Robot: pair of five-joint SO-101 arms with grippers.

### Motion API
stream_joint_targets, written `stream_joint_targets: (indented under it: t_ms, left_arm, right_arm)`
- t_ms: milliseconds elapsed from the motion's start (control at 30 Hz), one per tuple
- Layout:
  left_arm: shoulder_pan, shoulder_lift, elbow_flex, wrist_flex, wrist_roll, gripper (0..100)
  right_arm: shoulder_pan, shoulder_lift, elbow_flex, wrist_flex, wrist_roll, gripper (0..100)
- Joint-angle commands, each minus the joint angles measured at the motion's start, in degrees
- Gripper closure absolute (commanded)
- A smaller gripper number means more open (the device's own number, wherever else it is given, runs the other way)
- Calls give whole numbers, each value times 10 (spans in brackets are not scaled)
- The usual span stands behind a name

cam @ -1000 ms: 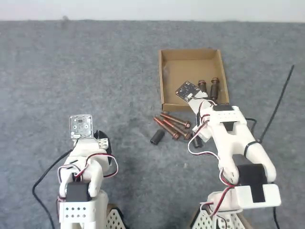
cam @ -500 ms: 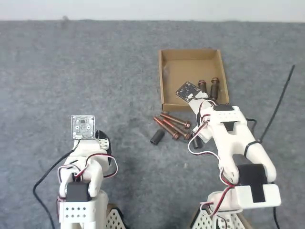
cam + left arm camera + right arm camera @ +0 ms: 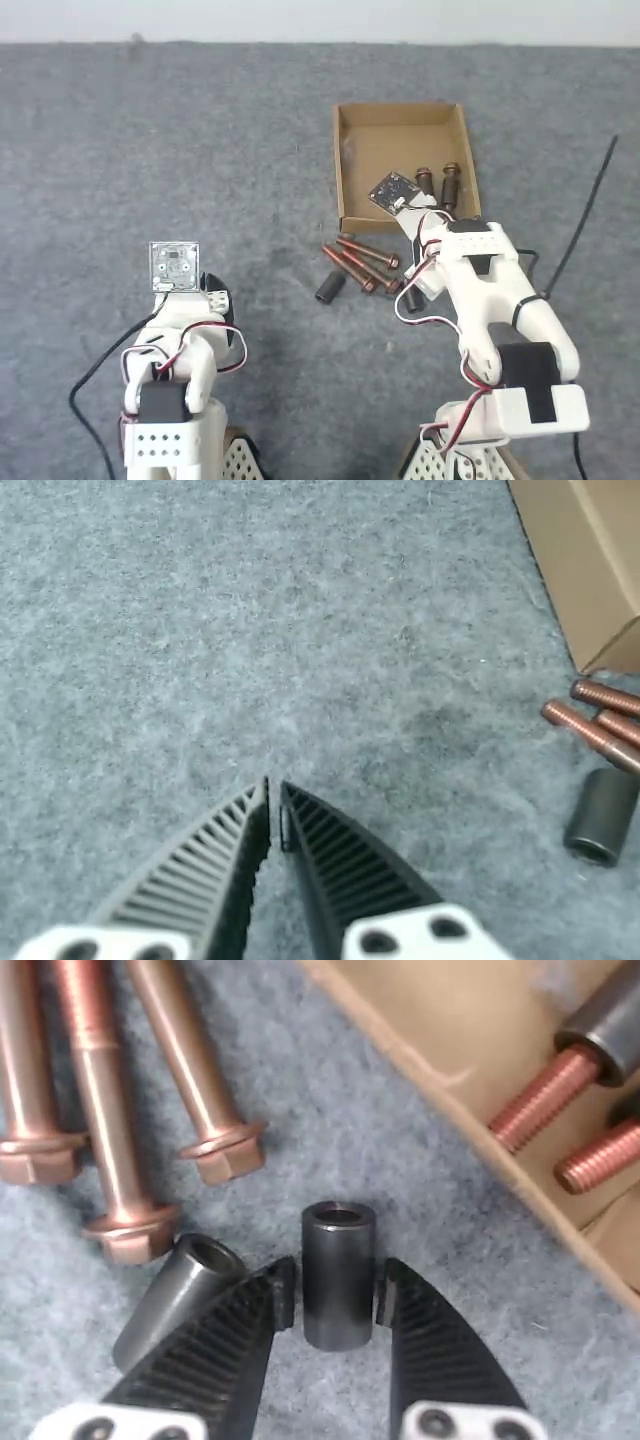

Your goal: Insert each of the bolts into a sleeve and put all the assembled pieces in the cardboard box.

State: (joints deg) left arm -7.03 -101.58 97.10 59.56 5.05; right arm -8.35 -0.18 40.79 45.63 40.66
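Three copper bolts (image 3: 360, 262) lie side by side in front of the cardboard box (image 3: 400, 130). Two assembled pieces (image 3: 438, 185) rest in the box's near right corner. My right gripper (image 3: 335, 1295) is low over the carpet and open, its fingers closely straddling a black sleeve (image 3: 338, 1275) that lies between them. A second sleeve (image 3: 178, 1285) lies against the outside of one finger, beside the bolt heads (image 3: 130, 1235). A third sleeve (image 3: 328, 287) lies left of the bolts and appears in the left wrist view as the sleeve (image 3: 600, 815). My left gripper (image 3: 272, 792) is shut and holds nothing, over bare carpet.
Grey carpet covers the whole table. The box's near wall (image 3: 470, 1135) stands just past the right gripper. A black cable (image 3: 580, 225) runs along the right side. Open carpet stretches to the left and far side of the left arm (image 3: 180, 330).
The left arm's wrist shifted very slightly to the right a second ago. The right arm and all the parts have stayed where they were.
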Motion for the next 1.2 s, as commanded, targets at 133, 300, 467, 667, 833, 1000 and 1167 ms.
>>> stream_joint_targets:
  t_ms: [133,300,467,667,833,1000,1167]
  left_arm:
    - [0,4,-5,-2,-7,988]
    - [2,4,-5,-2,-7,988]
    - [-2,5,-5,-2,-7,988]
    - [-3,5,-3,0,-11,988]
    - [-36,4,-3,-33,-156,988]
    - [-57,7,-41,2,-198,987]
    - [-25,8,-80,25,-204,987]
  right_arm:
    - [7,-8,-4,28,-67,987]
    - [29,-87,-7,113,-202,992]
    - [85,-194,40,113,-288,990]
    - [134,-289,192,-12,-335,989]
    - [180,-333,223,-17,-337,990]
    - [179,-316,223,-51,-338,991]
    - [183,-265,197,-53,-338,991]
